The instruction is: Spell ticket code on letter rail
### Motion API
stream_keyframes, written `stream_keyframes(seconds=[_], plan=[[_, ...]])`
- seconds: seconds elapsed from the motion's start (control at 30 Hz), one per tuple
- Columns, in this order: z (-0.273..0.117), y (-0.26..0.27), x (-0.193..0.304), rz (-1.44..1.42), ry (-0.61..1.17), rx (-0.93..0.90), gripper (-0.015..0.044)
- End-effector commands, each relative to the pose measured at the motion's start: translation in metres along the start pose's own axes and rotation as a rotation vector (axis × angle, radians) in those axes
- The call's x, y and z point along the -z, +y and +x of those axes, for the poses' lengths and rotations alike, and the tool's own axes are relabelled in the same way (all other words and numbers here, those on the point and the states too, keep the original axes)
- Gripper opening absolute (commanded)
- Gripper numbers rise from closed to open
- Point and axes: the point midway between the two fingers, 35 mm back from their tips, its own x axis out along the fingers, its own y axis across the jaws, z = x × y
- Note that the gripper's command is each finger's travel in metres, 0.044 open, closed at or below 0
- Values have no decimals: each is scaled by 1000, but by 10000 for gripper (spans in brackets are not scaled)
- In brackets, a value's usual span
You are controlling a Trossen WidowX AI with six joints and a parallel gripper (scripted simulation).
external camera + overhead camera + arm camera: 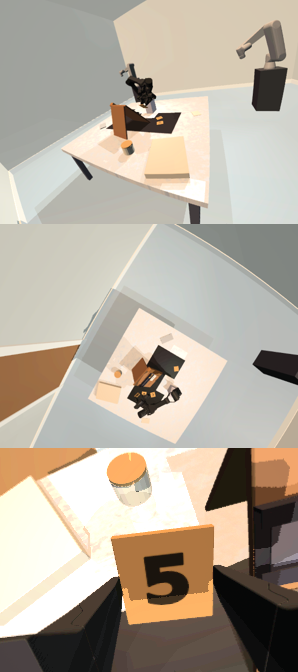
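My gripper [166, 577] is shut on an orange tile marked 5 [165, 565] [137, 394] [143, 106], gripping it by its side edges. In the top and exterior views it is in the air near the end of the black mat [131, 397] [174, 127], away from the brown sloped board [139, 370] [119, 122]. The board's dark rail [146, 382] [260, 543] carries a pale piece [153, 377]; its markings are unreadable. Two orange tiles [144, 393] [152, 394] [159, 117] [160, 123] lie on the mat; their letters are too small to tell. Another tile [176, 368] lies at the board's other side.
A jar with an orange lid [117, 374] [127, 147] [130, 478] and a large tan box [108, 392] [167, 157] stand beyond the board and mat. A white sheet [180, 352], a grey block [166, 338] and a pale yellow pad [145, 420] [195, 113] lie on the counter.
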Motion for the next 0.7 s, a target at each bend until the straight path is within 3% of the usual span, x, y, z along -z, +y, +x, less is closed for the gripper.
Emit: stream_keyframes(seconds=[0.0, 0.23, 0.67], plan=[[-5, 13, 17, -105, -29, 19, 0], [-4, 17, 25, -143, -37, 26, 0], [44, 15, 22, -143, -41, 29, 0]])
